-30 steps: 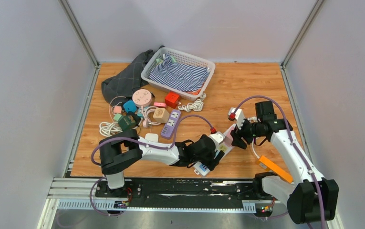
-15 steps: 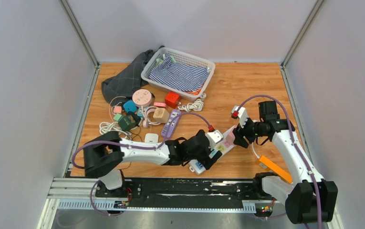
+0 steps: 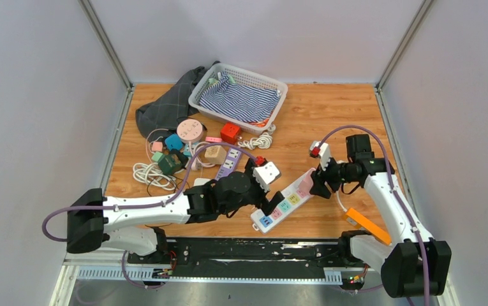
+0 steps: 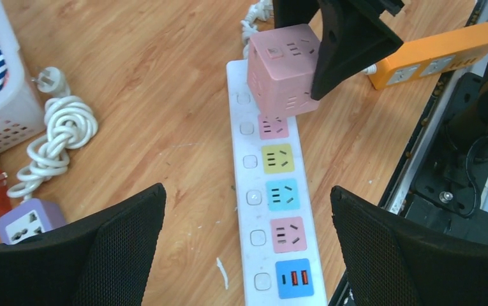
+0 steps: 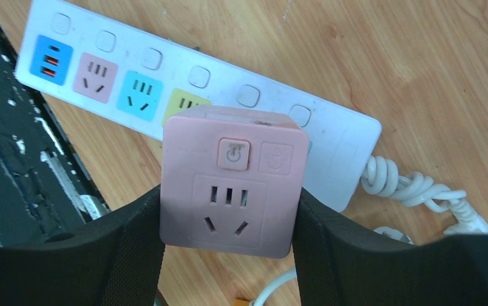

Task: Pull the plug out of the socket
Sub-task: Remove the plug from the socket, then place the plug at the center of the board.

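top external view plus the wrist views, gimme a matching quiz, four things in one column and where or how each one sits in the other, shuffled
1 pink cube-shaped plastic adapter plug
2 long white plastic power strip
3 orange plastic power strip
4 white plastic mesh basket

a holds a blue-and-white striped cloth
b flat on the wooden table, coloured sockets facing up
c clamped between the right fingers
d on the near right part of the table

Pairs: 1-c, 2-b, 3-d, 4-a
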You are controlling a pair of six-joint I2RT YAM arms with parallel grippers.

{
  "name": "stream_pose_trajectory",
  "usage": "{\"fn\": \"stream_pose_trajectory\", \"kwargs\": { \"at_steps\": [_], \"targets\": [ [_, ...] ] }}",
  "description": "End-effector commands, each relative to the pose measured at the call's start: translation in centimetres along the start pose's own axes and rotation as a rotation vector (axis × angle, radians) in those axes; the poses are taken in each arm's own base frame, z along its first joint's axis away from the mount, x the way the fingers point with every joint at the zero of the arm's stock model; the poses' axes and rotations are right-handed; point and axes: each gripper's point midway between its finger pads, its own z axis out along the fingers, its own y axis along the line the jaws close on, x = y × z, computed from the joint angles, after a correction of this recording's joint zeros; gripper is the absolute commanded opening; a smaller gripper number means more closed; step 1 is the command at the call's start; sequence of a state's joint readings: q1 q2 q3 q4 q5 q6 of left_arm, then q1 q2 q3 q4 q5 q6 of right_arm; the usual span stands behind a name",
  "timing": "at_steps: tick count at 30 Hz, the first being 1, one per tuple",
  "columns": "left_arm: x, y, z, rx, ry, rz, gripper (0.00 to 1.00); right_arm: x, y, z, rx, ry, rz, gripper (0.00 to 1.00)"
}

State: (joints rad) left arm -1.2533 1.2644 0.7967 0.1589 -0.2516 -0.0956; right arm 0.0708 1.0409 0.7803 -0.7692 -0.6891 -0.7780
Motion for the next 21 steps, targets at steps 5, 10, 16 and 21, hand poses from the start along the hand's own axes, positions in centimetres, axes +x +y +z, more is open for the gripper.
{"fn": "stream_pose_trajectory", "kwargs": {
  "at_steps": [5,10,16,21],
  "targets": [
    [-3.7,1.1,-2.4,-0.028,-0.180,0.075,1.00,-4.2,2.9,-1.9,-0.133,-0.175,0.089,0.00],
    [-6.7,-1.6,-6.6,0.061,-0.539,0.207,1.00,-4.9,4.2,-2.1,-0.201,-0.219,0.110,0.00],
    [-5.8,-3.2,-7.2,0.145,-0.607,0.360,1.00,-5.7,5.2,-2.6,-0.248,-0.264,0.087,0.00],
    [-4.4,-4.4,-4.7,0.177,-0.537,0.360,1.00,-6.0,5.3,-2.7,-0.255,-0.276,0.095,0.00]
  ]
}}
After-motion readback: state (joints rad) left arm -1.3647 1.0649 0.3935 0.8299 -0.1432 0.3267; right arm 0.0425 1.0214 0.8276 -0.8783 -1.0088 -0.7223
